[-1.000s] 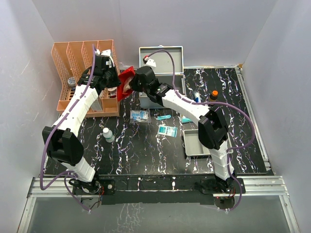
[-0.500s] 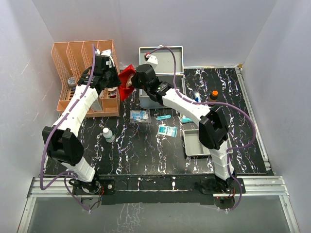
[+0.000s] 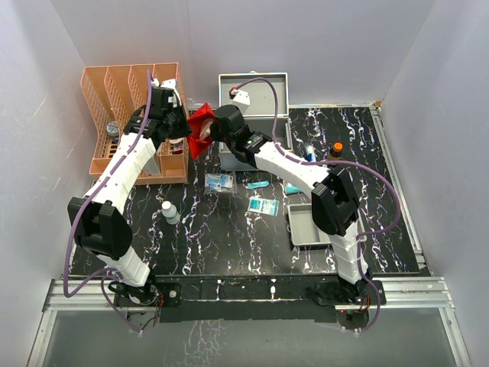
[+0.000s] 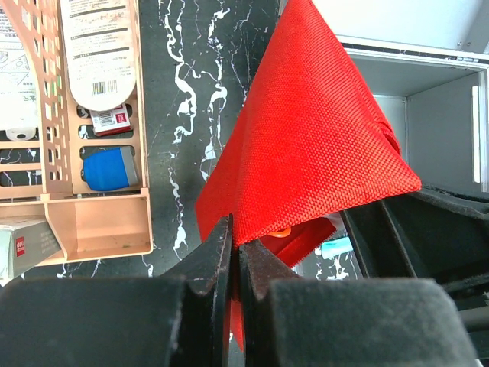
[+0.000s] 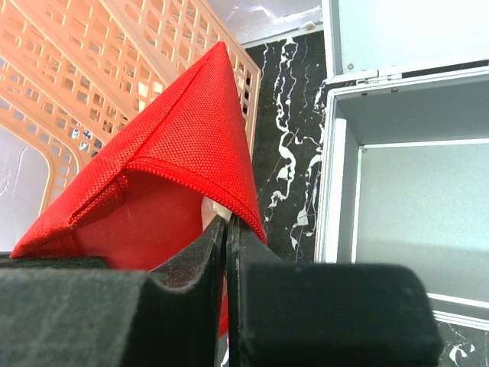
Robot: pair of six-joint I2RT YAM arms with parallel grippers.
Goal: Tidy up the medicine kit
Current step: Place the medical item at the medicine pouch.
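The medicine kit stands open at the back centre, its silver-grey lid upright and its inside bare; it also shows in the left wrist view. Left of it a red fabric pouch hangs in the air between both arms. My left gripper is shut on the pouch's lower edge. My right gripper is shut on the zip edge of the pouch from the other side. In the wrist views the left gripper and right gripper each pinch red cloth.
An orange slotted organiser with boxes stands at the back left. On the black marbled table lie a white bottle, small packets, an orange-capped bottle and a grey tray.
The right gripper has edged slightly right, away from the left one, and the red pouch between them is about as wide as before. Both grips stay shut.
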